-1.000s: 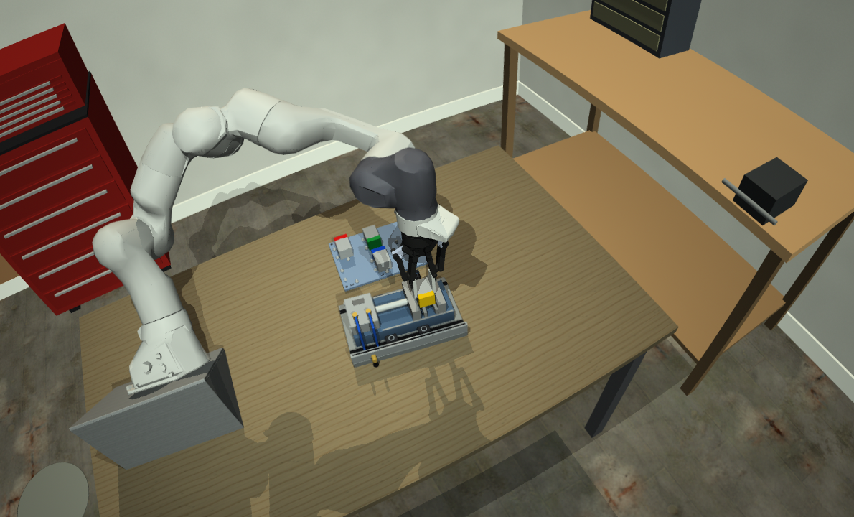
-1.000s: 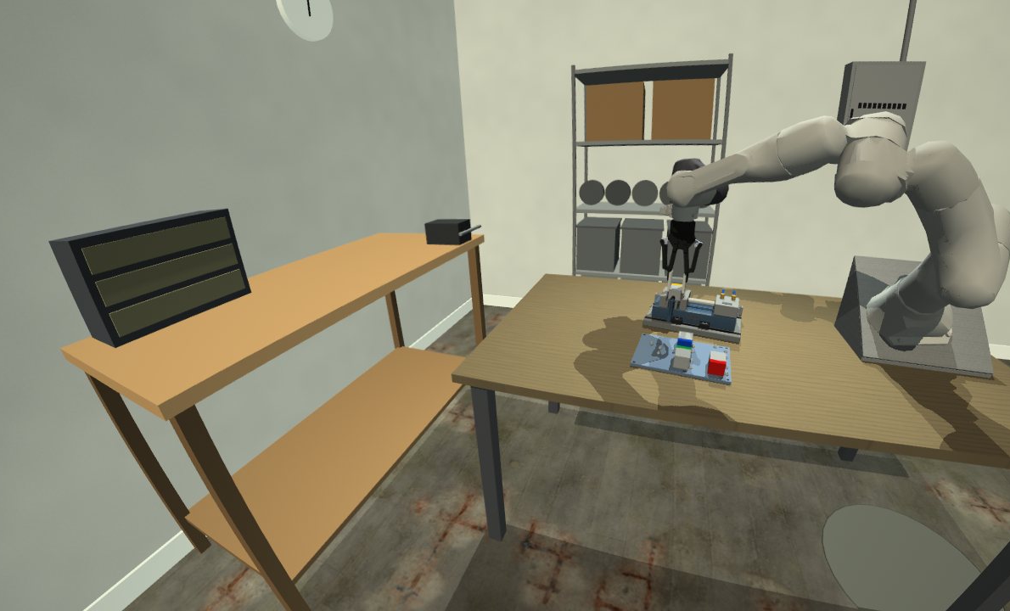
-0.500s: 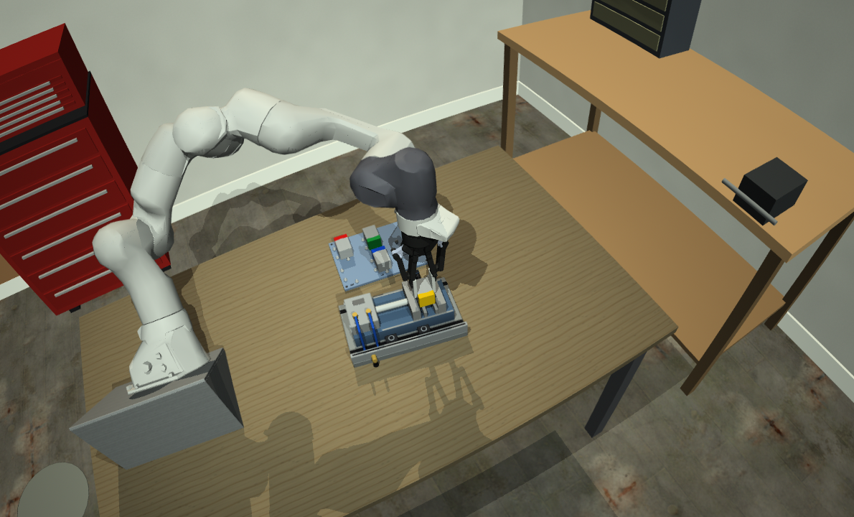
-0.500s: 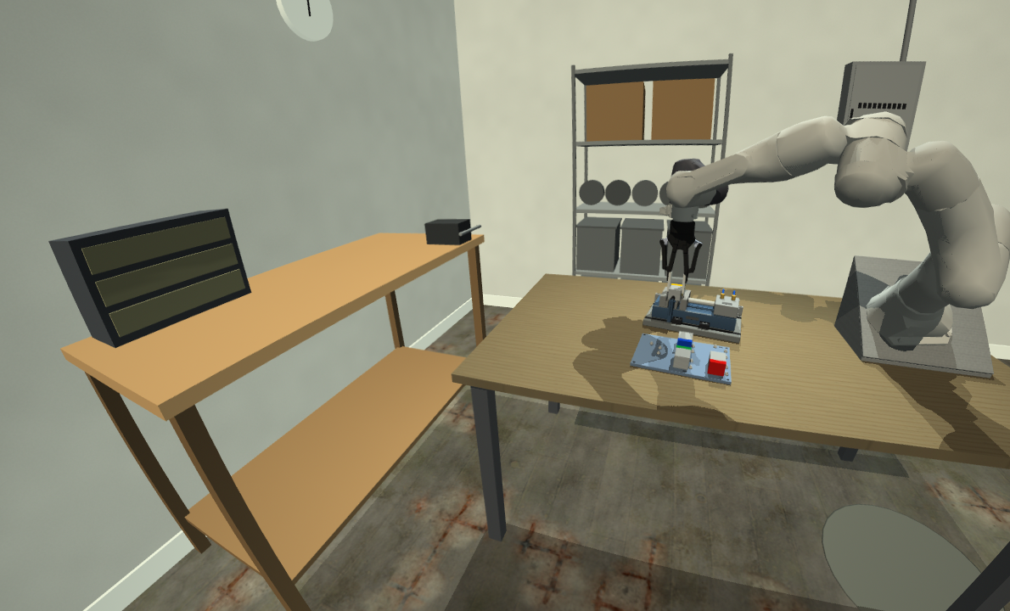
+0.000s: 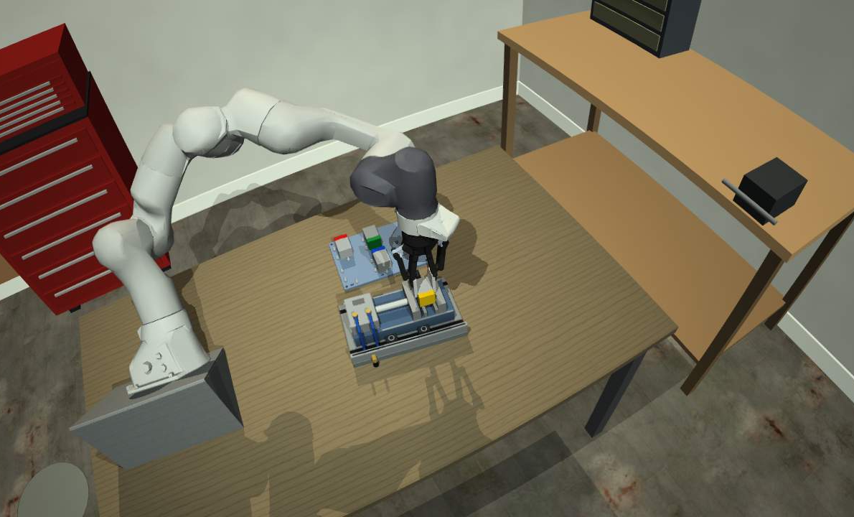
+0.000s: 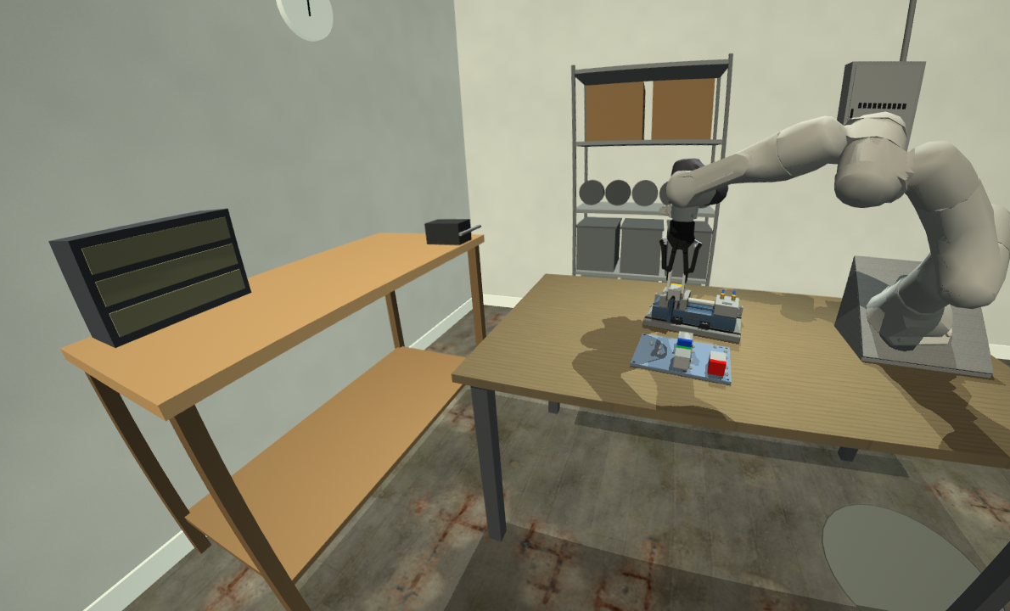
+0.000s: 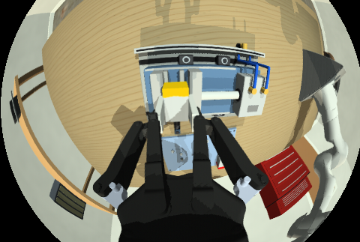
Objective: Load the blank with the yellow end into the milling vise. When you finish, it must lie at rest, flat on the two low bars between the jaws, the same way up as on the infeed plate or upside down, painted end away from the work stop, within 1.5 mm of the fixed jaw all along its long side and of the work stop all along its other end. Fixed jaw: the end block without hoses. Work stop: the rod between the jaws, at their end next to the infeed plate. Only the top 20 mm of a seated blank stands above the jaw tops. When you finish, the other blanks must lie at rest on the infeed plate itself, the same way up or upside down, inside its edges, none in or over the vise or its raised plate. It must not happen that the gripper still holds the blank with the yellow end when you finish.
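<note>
My gripper is shut on the yellow-ended blank, gripping its long sides near the unpainted end. The blank is over the gap between the fixed jaw and the moving jaw, yellow end away from the infeed plate. Its top stands above the jaws. The work stop shows below its unpainted end in the wrist view. The blank's underside and its contact with bars, jaw and stop are hidden.
On the infeed plate stand a red-ended blank, a green-ended blank and a blue-ended blank, the last two close together. The hose block stands at the vise's other end.
</note>
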Controlling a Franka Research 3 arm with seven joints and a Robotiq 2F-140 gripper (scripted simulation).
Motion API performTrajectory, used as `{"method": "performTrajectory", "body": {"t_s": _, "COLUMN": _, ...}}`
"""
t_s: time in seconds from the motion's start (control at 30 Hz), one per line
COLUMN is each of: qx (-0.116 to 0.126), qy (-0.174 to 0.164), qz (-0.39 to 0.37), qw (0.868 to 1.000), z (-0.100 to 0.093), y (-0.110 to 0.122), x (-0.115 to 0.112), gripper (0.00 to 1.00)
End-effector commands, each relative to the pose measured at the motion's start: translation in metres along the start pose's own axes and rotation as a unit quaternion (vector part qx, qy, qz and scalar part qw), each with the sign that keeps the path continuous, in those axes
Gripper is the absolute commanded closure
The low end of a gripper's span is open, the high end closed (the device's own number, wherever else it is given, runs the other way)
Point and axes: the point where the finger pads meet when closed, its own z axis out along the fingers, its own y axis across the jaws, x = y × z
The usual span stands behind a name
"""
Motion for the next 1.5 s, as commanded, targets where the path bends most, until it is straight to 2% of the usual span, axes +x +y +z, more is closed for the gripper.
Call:
{"method": "performTrajectory", "body": {"t_s": 0.0, "qx": 0.003, "qy": 0.0, "qz": 0.002, "qw": 1.0, "z": -0.0041, "y": -0.0032, "x": -0.0016, "gripper": 1.0}}
{"method": "performTrajectory", "body": {"t_s": 1.47, "qx": 0.003, "qy": 0.0, "qz": 0.002, "qw": 1.0, "z": -0.0054, "y": -0.0033, "x": -0.0012, "gripper": 1.0}}
